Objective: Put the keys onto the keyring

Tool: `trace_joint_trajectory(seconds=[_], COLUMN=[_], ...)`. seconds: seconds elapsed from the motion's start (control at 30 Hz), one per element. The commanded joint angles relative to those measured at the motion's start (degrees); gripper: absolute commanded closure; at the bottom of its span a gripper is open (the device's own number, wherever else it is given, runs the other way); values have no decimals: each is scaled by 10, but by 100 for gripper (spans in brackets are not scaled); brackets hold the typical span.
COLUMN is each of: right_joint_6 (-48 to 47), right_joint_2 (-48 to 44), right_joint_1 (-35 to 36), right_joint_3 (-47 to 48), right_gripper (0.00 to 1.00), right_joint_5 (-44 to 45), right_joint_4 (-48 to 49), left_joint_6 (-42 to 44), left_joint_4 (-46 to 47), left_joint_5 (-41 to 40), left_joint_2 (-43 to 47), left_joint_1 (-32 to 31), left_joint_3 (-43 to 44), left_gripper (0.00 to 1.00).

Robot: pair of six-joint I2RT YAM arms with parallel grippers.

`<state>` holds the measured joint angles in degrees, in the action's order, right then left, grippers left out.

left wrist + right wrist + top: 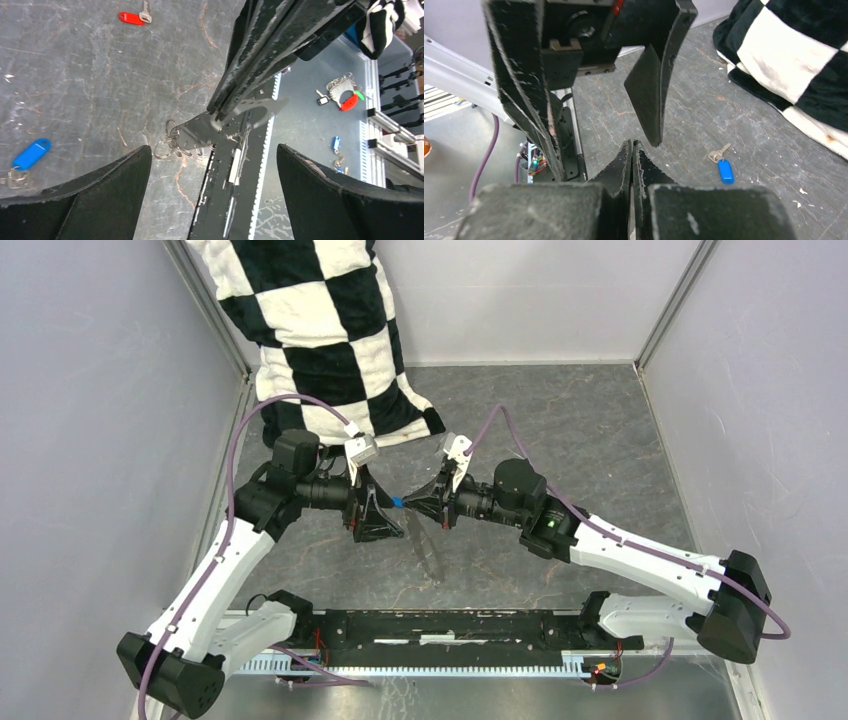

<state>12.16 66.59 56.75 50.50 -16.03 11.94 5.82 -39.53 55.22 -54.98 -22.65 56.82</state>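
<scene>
Keyring of thin grey metal (pixel 200 131) hangs pinched in the shut right gripper (pixel 218 106), offered between the wide-open, empty left gripper (pixel 214 147), probably for regrasping; blue-headed key (pixel 31 152) and red-headed key (pixel 131 18) lie loose, well apart from the keyring.

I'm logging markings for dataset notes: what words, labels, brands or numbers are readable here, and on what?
No readable text in any view.
Blue key: plain plastic head, no print seen.
Red key: plain head.
Keyring clamped in the right gripper: bare metal, no legible stamp.
Checkered cloth: pattern only.
Spare key bunch beyond the table edge: too small to read.
</scene>
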Motion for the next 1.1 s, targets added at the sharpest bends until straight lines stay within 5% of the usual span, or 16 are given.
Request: trace_joint_trajectory(seconds=[0.0,0.17,0.33,0.57,0.73,0.9,1.07], right_joint_6=[17,38,54,76,90,99,109], right_joint_2=[-9,-4,-4,-4,-5,-17,-23], right_joint_1=[14,26,35,41,43,42,43], right_joint_3=[35,40,43,44,40,34,30], right_gripper=[100,100,100,99,100,100,99], right_joint_5=[19,0,-9,-24,-41,-46,-53], right_joint_4=[61,79,91,114,129,140,152], left_joint_6=[-69,-23,21,14,-10,-20,-27], left_joint_4=[52,52,48,46,47,31,30], left_joint_5=[26,31,63,93,130,148,145], left_joint_2=[26,42,34,36,40,46,56], left_joint_1=[-5,-6,-8,-7,-7,-8,-8], left_joint_3=[-20,-23,6,33,48,69,66], left_gripper=[0,2,27,28,47,51,68])
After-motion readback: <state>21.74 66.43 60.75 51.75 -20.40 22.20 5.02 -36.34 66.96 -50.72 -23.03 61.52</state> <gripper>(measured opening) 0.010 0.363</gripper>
